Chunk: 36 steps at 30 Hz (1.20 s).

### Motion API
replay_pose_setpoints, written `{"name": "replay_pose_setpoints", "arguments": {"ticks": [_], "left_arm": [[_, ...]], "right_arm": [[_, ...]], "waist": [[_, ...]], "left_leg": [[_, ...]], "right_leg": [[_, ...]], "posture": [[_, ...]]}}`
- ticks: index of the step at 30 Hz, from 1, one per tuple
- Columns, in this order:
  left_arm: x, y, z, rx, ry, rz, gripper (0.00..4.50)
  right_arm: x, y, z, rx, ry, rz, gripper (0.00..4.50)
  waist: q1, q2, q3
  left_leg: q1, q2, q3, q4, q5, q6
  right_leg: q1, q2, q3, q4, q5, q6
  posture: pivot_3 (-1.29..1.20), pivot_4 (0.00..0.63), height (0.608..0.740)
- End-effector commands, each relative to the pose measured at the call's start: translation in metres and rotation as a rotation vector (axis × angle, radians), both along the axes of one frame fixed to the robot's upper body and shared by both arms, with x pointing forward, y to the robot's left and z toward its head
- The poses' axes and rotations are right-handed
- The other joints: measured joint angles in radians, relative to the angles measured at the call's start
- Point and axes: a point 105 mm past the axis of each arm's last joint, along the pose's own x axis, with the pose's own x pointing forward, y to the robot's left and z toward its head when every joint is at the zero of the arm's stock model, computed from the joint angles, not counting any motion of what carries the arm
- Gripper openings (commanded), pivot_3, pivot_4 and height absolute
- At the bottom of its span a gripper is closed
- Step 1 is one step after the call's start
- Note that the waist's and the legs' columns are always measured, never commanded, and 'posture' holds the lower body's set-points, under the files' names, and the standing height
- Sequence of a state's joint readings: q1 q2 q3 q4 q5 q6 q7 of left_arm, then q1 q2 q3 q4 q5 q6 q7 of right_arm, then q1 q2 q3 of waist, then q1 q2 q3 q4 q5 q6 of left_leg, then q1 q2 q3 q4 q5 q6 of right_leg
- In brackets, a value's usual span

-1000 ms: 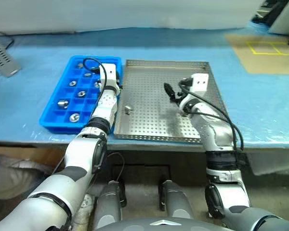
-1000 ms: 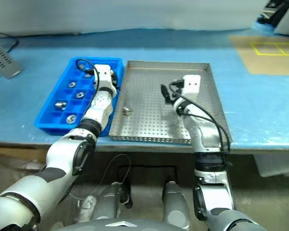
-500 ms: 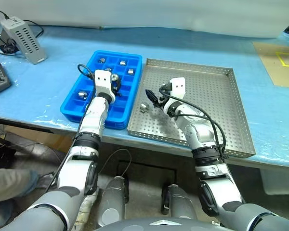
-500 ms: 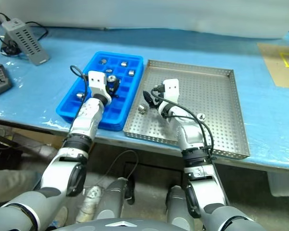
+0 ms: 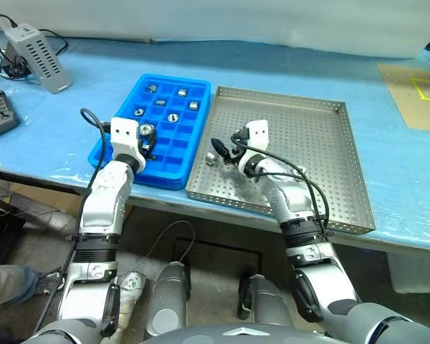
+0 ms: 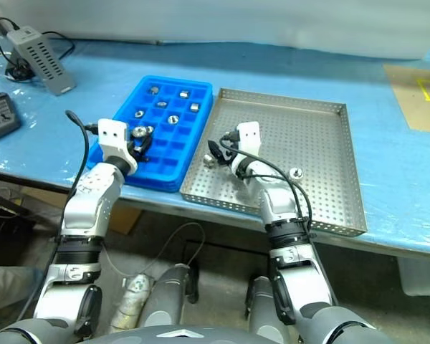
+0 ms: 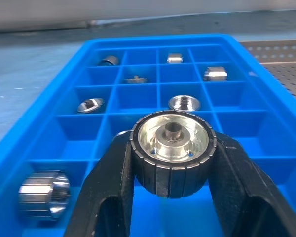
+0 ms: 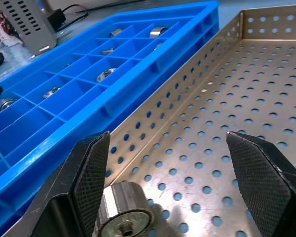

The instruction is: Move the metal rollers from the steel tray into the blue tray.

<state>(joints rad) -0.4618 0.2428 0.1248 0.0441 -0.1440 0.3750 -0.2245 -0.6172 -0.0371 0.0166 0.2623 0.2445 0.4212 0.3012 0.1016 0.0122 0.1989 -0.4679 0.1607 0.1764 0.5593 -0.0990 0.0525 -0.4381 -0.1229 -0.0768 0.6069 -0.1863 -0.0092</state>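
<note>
- The metal rollers [image 5: 172,117] are seen from the head views scattered in the compartments of the blue tray [image 5: 128,165], mostly toward its 12 o'clock end. The steel tray [image 5: 322,179] lies just beside the blue tray, at 3 o'clock of it.
- In the same views, the left gripper [image 5: 145,139] is held over the middle of the blue tray, clamped on one roller [image 5: 146,130]. The right gripper [image 5: 221,152] is spread wide over the 9 o'clock edge of the steel tray, a loose roller [image 5: 212,159] lying by it. A further roller [image 6: 296,173] rests on the perforated floor at 3 o'clock of the right arm. A grey box [image 5: 37,47] stands at 10 o'clock on the table.
- In the left wrist view, the grasped roller [image 7: 172,153] is shown end-on between both fingers [image 7: 108,192], its ribbed rim and centre hole plain.
- In the right wrist view, the loose roller [image 8: 122,212] is seen near one finger [image 8: 86,182], the other finger well apart; nothing is gripped.
</note>
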Motion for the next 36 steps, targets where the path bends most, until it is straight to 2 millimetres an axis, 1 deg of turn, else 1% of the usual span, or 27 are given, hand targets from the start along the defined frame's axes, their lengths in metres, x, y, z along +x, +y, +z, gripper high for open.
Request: {"name": "replay_pose_setpoints", "arguments": {"ticks": [1, 7, 9, 10, 11, 13, 14, 15, 17, 18, 21, 23, 24, 26, 27, 29, 33, 36], "left_arm": [[-0.003, -0.008, 0.017, -0.006, -0.049, -0.038, 1.71], [-0.001, -0.006, 0.01, -0.017, -0.006, -0.017, 1.71], [0.0, -0.006, 0.008, -0.023, 0.001, -0.023, 2.43], [0.0, -0.005, 0.009, -0.024, 0.0, -0.018, 2.64], [0.001, -0.004, 0.009, -0.024, -0.001, -0.013, 2.96], [0.004, -0.005, 0.014, -0.032, -0.012, -0.018, 3.61], [0.005, -0.009, 0.019, -0.052, -0.026, -0.047, 3.86], [0.006, -0.015, 0.024, -0.067, -0.042, -0.093, 3.86], [0.005, -0.034, 0.038, -0.061, -0.093, -0.258, 3.86], [0.005, -0.04, 0.045, -0.052, -0.114, -0.323, 3.86], [0.011, -0.042, 0.063, -0.082, -0.149, -0.413, 3.86], [0.016, -0.043, 0.07, -0.053, -0.174, -0.452, 3.86], [0.019, -0.043, 0.073, -0.041, -0.184, -0.459, 3.86], [0.027, -0.035, 0.081, -0.07, -0.203, -0.43, 3.86], [0.033, -0.029, 0.085, -0.075, -0.214, -0.39, 3.86], [0.041, -0.019, 0.09, -0.079, -0.232, -0.321, 3.86], [0.046, -0.015, 0.088, -0.052, -0.243, -0.294, 3.86], [0.046, -0.016, 0.086, -0.056, -0.245, -0.288, 3.86]], "right_arm": [[0.002, 0.004, 0.018, 0.006, -0.069, 0.016, 3.92], [0.001, -0.001, 0.017, 0.003, -0.068, 0.006, 3.92], [0.001, -0.002, 0.017, 0.004, -0.069, 0.0, 3.92], [0.001, -0.003, 0.017, 0.004, -0.07, -0.004, 3.92], [0.002, -0.003, 0.017, 0.005, -0.071, -0.007, 3.92], [0.002, -0.005, 0.018, 0.007, -0.072, -0.016, 3.92], [0.001, -0.006, 0.018, 0.009, -0.072, -0.02, 3.92], [0.001, -0.007, 0.018, 0.011, -0.073, -0.023, 3.92], [0.001, -0.009, 0.02, 0.016, -0.08, -0.03, 3.92], [0.0, -0.01, 0.021, 0.023, -0.085, -0.029, 3.92], [-0.005, -0.012, 0.027, 0.046, -0.105, -0.01, 3.92], [-0.009, -0.013, 0.031, 0.051, -0.127, 0.024, 3.92], [-0.013, -0.012, 0.034, 0.048, -0.141, 0.05, 3.92], [-0.02, -0.009, 0.039, 0.031, -0.164, 0.105, 3.92], [-0.023, -0.007, 0.04, 0.016, -0.17, 0.129, 3.92], [-0.025, -0.005, 0.04, -0.027, -0.177, 0.161, 3.92], [-0.022, -0.002, 0.023, -0.214, -0.166, 0.164, 3.92], [-0.023, 0.003, 0.016, -0.235, -0.138, 0.189, 3.92]], "waist": [[0.0, 0.0, 0.0], [-0.002, 0.0, 0.0], [-0.002, 0.0, 0.0], [-0.002, 0.0, 0.0], [-0.002, 0.0, 0.0], [-0.002, 0.0, 0.0], [-0.002, 0.0, 0.0], [-0.002, 0.0, 0.0], [-0.002, 0.0, 0.0], [-0.002, 0.0, 0.0], [-0.003, 0.0, 0.0], [-0.005, 0.0, 0.0], [-0.004, 0.0, 0.0], [-0.004, 0.0, 0.0], [-0.005, 0.0, 0.0], [-0.007, 0.0, 0.0], [-0.006, 0.0, 0.0], [-0.005, 0.0, 0.0]], "left_leg": [[0.0, 0.0, 0.0, 0.0, 0.0, 0.0], [0.001, 0.0, 0.0, -0.002, 0.001, -0.002], [0.001, 0.0, 0.0, -0.003, 0.002, -0.003], [0.001, 0.0, 0.0, -0.003, 0.002, -0.003], [0.001, 0.0, 0.0, -0.003, 0.002, -0.003], [0.001, 0.0, 0.0, -0.003, 0.002, -0.003], [0.001, 0.0, 0.0, -0.003, 0.002, -0.003], [0.001, 0.0, 0.0, -0.003, 0.002, -0.003], [0.001, 0.0, 0.0, -0.003, 0.002, -0.003], [0.001, 0.0, 0.0, -0.003, 0.002, -0.003], [0.001, 0.0, 0.0, -0.003, 0.003, -0.005], [0.002, 0.0, 0.0, -0.005, 0.004, -0.006], [0.003, 0.0, 0.0, -0.005, 0.004, -0.007], [0.006, -0.001, 0.001, -0.008, 0.004, -0.007], [0.007, -0.001, 0.001, -0.01, 0.005, -0.007], [0.008, -0.001, 0.001, -0.011, 0.005, -0.008], [0.01, 0.001, 0.001, -0.011, 0.006, -0.008], [0.01, 0.002, 0.001, -0.011, 0.006, -0.008]], "right_leg": [[0.0, 0.0, 0.0, 0.0, 0.0, 0.0], [-0.001, 0.0, 0.0, 0.0, 0.001, -0.001], [-0.001, 0.001, 0.0, 0.0, 0.004, -0.006], [-0.001, 0.001, 0.0, 0.0, 0.004, -0.007], [-0.001, 0.001, 0.0, -0.001, 0.004, -0.007], [-0.001, 0.001, 0.0, -0.001, 0.004, -0.007], [-0.001, 0.001, 0.0, -0.001, 0.004, -0.007], [-0.001, 0.001, 0.0, -0.001, 0.004, -0.007], [-0.001, 0.001, 0.0, 0.0, 0.004, -0.007], [-0.001, 0.001, 0.0, 0.0, 0.004, -0.007], [-0.001, 0.001, 0.0, 0.0, 0.004, -0.007], [-0.001, 0.001, 0.0, 0.0, 0.004, -0.008], [0.0, 0.001, 0.001, 0.0, 0.004, -0.008], [0.0, 0.001, 0.002, 0.0, 0.004, -0.008], [0.001, 0.001, 0.002, 0.0, 0.004, -0.008], [0.001, 0.002, 0.003, -0.001, 0.004, -0.008], [0.002, 0.005, 0.004, -0.001, 0.004, -0.01], [0.001, 0.006, 0.005, -0.001, 0.003, -0.011]], "posture": [[0.13, 0.15, 0.74], [0.11, 0.15, 0.74], [0.11, 0.15, 0.74], [0.1, 0.15, 0.74], [0.1, 0.15, 0.74], [0.09, 0.15, 0.74], [0.09, 0.15, 0.74], [0.09, 0.15, 0.74], [0.07, 0.15, 0.74], [0.07, 0.15, 0.74], [0.05, 0.15, 0.74], [0.05, 0.15, 0.74], [0.05, 0.15, 0.74], [0.05, 0.15, 0.74], [0.0, 0.15, 0.74], [0.0, 0.15, 0.74], [0.01, 0.15, 0.74], [0.02, 0.15, 0.74]]}}
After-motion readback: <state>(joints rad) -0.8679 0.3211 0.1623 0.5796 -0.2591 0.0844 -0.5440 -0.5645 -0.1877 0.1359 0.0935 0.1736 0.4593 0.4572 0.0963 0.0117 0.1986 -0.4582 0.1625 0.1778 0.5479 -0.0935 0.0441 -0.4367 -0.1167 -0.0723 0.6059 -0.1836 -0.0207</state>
